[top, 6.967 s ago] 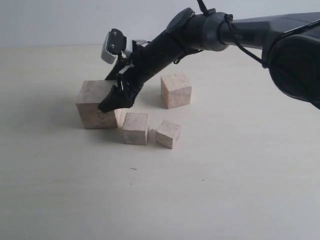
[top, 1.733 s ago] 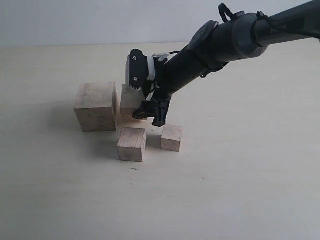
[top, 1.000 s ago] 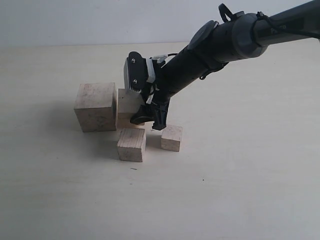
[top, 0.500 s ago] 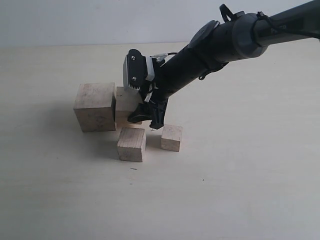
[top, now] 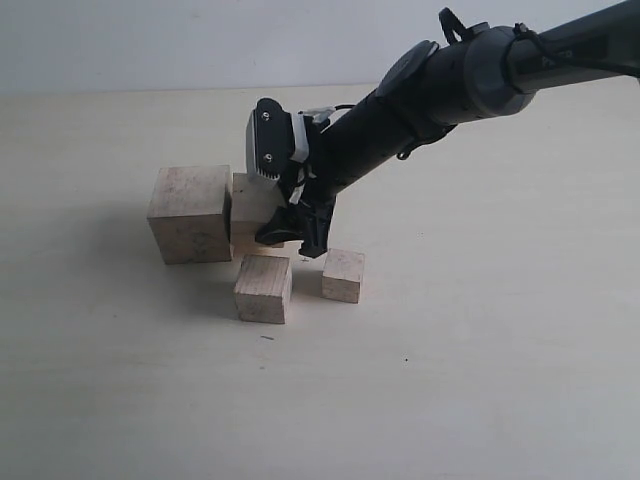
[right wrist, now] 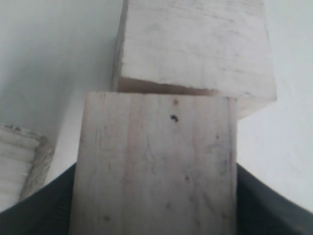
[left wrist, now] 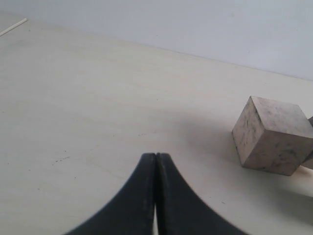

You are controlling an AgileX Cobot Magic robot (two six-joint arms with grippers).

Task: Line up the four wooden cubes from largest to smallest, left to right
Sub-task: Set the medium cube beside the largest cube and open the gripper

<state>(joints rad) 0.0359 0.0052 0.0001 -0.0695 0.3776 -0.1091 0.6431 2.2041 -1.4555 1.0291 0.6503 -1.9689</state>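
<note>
R gripper (top: 293,236) is clamped on the 2nd-largest cube (top: 254,205). The R wrist view shows that cube sitting square btwn the dark fingers (right wrist: 266,210), filling the gap, not skewed. Key relation: the largest cube (top: 189,213) lies directly left of the held one in the ext view, faces approx parallel and so close they look to be touching. The R wrist view shows a dark seam btwn them, tho, and I can't tell if that's a gap or just shadow. Also can't tell whether the held cube is down on the table (top: 480,380) or just off it. Judging by position, the first two slots of the row look filled, so letting go seems the step in hand. Next in order, the 3rd cube (top: 265,288) sits just in front of the gripper, toward the camera, off the row line. The smallest cube (top: 343,275) is beside it to the right, w/ a clear gap btwn the two. Both are near the R arm (top: 420,100), which comes in from the right and slopes down across the middle, wrist pitched low over the blocks. L gripper (left wrist: 155,164) is pressed closed on nothing, high over bare table, w/ the largest cube off ahead and to one side. R looks the nearer arm for the 3rd cube.
</note>
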